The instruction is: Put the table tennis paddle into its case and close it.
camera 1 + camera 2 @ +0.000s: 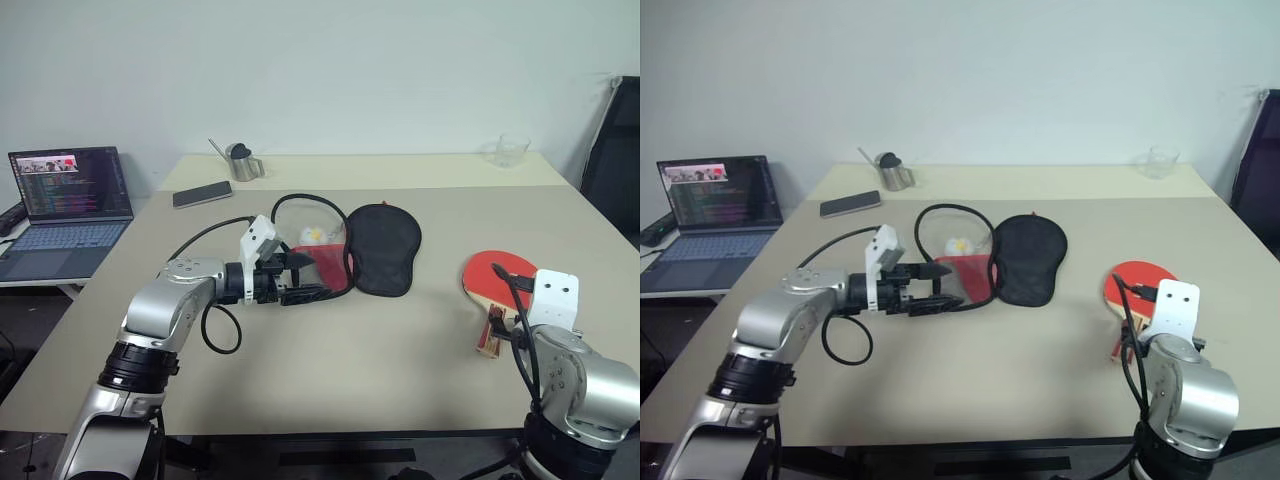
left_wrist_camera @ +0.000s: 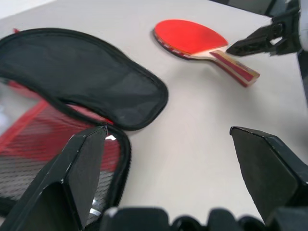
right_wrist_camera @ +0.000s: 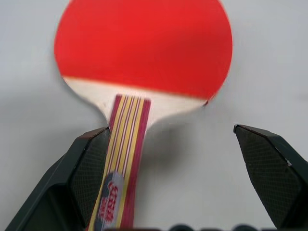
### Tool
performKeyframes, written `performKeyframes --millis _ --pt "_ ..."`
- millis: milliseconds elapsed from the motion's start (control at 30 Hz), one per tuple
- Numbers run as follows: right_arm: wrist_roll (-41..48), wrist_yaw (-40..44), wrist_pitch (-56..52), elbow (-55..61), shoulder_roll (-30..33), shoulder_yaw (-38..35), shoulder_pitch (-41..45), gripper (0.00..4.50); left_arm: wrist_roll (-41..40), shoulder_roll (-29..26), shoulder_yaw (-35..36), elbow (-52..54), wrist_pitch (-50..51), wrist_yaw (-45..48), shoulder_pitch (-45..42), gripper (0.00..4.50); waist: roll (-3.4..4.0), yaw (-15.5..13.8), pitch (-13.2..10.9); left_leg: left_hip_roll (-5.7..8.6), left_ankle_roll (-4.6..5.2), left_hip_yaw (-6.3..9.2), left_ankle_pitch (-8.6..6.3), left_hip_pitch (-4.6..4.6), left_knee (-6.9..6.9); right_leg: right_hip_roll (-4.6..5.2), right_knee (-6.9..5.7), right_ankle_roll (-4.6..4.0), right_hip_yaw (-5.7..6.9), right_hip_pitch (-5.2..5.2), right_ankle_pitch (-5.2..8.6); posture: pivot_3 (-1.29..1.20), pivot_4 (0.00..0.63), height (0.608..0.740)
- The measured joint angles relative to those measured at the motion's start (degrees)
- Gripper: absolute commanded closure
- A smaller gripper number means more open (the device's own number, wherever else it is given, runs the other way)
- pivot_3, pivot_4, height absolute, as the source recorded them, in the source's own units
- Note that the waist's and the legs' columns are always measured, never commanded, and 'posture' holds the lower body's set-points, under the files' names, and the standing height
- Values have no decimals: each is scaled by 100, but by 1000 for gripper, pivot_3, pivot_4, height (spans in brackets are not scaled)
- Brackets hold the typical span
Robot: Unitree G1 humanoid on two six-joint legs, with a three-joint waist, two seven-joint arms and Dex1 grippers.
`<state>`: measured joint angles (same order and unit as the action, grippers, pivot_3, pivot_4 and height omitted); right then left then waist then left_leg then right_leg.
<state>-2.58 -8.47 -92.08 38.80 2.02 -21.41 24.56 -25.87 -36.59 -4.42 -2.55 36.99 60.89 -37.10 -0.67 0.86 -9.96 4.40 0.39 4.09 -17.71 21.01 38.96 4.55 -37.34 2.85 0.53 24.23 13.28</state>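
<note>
Table tennis paddle [image 1: 492, 277] lies flat on the beige table [image 1: 380, 350] at about four o'clock from the table's centre, red face up, its striped wooden handle pointing toward the near edge. The right gripper [image 3: 178, 178] hovers right over the handle with its two black fingers spread wide, grasping nothing; one finger [image 3: 89, 168] sits just beside the handle, the other stands well off over bare table.

Near the table's centre the case [image 1: 383, 248] lies unzipped and spread open: its black half is at three o'clock of its red mesh half [image 1: 322, 268], and a small white-yellow charm [image 1: 313, 235] rests at the red half's far edge. The left gripper [image 2: 168, 163] is held over the near end of the red mesh half, fingers spread wide and empty, pointing toward the black half and the paddle beyond.

Farther out, a black phone [image 1: 202, 194] and a small metal jug [image 1: 243, 162] sit at about eleven o'clock. A clear glass [image 1: 511, 150] stands at one o'clock near the far edge. An open laptop [image 1: 68, 196] sits on a separate desk at nine o'clock, beyond the table.
</note>
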Motion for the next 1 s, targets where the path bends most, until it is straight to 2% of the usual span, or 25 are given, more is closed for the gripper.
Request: performKeyframes --millis 167,600,700,1000 --pt "-81 8 10 -209 -334 -109 266 0 17 2 -4 -9 1 0 -97 41 0 60 0 1 0 1 0 -3 0 -3 -7 0 -1 0 0 0 150 740" --pt "-103 -99 1147 -1730 -355 -329 460 0 4 153 -46 192 162 -43 -155 41 -11 84 7 0 0 0 0 -16 -1 -5 -5 0 -5 -11 0 0 150 740" --pt "-96 -228 1448 -1910 -496 -377 507 564 -7 155 -45 257 215 -65 -155 0 -22 87 16 -3 0 0 0 -21 -1 -8 -9 -4 -5 -12 -3 0 150 740" --pt "-71 -408 1920 -2391 -545 -446 652 3356 -20 92 18 423 275 -178 -120 0 -44 109 29 -9 -11 2 6 -29 -1 -18 -28 -12 -10 -12 -7 0 150 740"
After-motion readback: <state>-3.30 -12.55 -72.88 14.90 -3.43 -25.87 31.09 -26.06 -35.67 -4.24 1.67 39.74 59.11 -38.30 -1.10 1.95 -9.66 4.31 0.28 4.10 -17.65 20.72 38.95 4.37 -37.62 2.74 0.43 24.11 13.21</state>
